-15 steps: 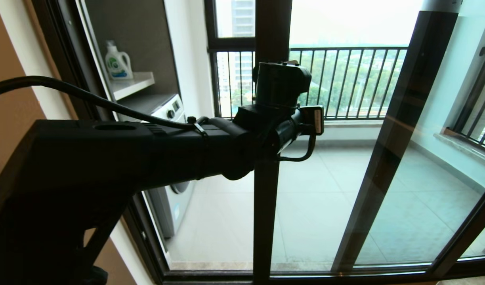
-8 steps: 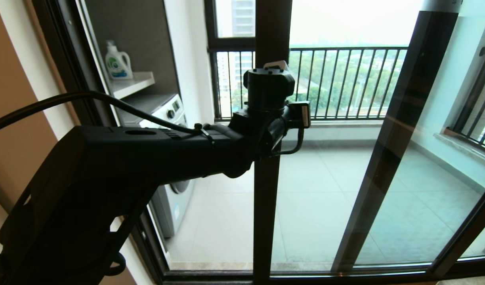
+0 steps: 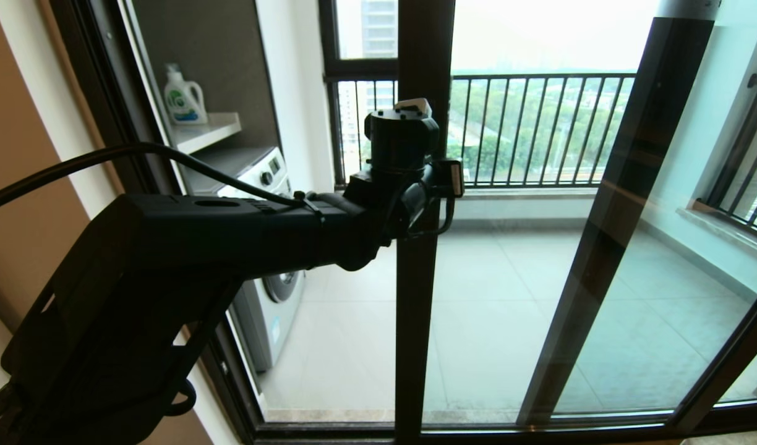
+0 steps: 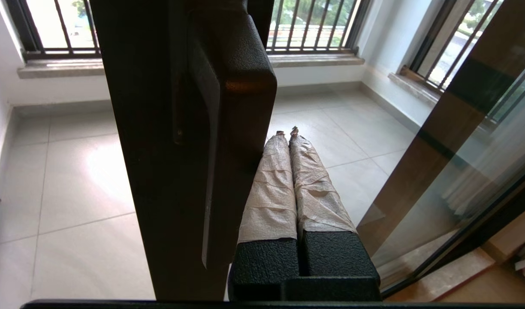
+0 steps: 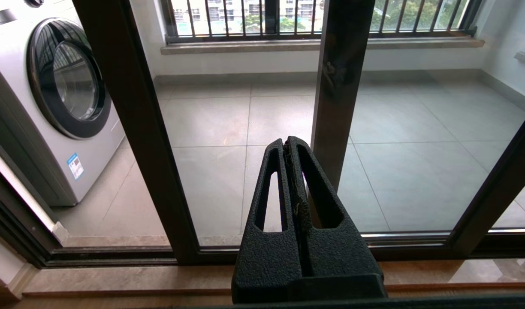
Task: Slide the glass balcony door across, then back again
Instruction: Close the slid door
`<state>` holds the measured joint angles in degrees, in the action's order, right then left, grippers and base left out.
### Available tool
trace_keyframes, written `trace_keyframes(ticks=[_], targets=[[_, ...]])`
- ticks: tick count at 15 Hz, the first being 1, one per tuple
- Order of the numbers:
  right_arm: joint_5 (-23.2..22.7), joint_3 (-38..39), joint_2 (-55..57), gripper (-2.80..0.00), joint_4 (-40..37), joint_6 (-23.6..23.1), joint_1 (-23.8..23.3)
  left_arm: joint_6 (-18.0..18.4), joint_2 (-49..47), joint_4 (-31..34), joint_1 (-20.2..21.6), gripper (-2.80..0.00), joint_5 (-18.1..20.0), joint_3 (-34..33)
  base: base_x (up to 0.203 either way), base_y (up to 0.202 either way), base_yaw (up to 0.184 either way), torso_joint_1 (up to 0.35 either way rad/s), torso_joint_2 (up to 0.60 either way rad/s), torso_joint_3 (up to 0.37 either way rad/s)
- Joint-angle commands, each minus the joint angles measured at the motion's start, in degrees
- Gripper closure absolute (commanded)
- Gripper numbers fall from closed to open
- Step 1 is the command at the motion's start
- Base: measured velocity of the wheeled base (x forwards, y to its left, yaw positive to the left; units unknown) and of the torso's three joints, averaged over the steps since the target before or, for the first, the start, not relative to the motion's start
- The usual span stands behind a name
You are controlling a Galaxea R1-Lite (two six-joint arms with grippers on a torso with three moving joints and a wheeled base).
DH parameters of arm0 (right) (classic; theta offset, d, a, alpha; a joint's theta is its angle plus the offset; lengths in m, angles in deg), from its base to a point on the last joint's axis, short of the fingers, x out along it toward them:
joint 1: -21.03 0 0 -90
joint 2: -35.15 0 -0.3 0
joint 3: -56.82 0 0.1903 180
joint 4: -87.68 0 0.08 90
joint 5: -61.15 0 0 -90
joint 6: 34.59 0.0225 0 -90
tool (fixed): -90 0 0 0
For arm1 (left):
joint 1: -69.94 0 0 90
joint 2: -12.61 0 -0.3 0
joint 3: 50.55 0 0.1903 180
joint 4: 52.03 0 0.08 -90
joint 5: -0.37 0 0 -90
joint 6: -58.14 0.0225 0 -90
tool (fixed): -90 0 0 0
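Since a second ago the left arm has swung leftward, its left gripper [image 4: 287, 134] now pressed together, empty, beside the tall dark-framed glass balcony door [image 3: 415, 321], whose upright stands vertical mid-doorway, dark lever handle [image 4: 211, 141] running lengthwise. The right gripper [image 5: 289, 148] hangs closed before the sill.

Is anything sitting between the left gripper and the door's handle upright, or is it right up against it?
Nothing visible stands between them. In the left wrist view the left gripper, fingers together, lies right alongside the handle upright of the glass balcony door, beside the handle; whether they touch cannot be told. The right gripper hangs low before the door's bottom track.
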<state>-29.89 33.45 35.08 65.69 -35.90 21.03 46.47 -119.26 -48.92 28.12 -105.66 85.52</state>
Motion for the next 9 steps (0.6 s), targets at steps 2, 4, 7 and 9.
trace_keyframes(ticks=[2, 4, 7, 9], targets=[[-0.02, 0.63, -0.01, 0.0, 0.03, -0.01, 0.06, 1.88, 0.03, -0.05, 1.01, 0.0, -0.63, -0.02, 0.0, 0.0, 0.0, 0.0, 0.0, 0.0], [-0.02, 0.7, -0.01, 0.0, 0.03, -0.01, 0.0, 2.16, 0.03, -0.05, 1.58, 0.0, -2.0, -0.03, 0.0, 0.0, 0.0, 0.0, 0.0, 0.0], [-0.02, 0.62, -0.01, 0.0, 0.03, -0.01, 0.0, 2.09, 0.03, -0.05, 2.7, 0.0, -3.13, -0.03, 0.0, 0.0, 0.0, 0.0, 0.0, 0.0], [-0.02, 0.62, -0.01, 0.0, 0.03, -0.01, 0.0, 2.01, 0.37, -0.05, 3.21, 0.0, -3.31, -0.03, 0.0, 0.0, 0.0, 0.0, 0.0, 0.0]])
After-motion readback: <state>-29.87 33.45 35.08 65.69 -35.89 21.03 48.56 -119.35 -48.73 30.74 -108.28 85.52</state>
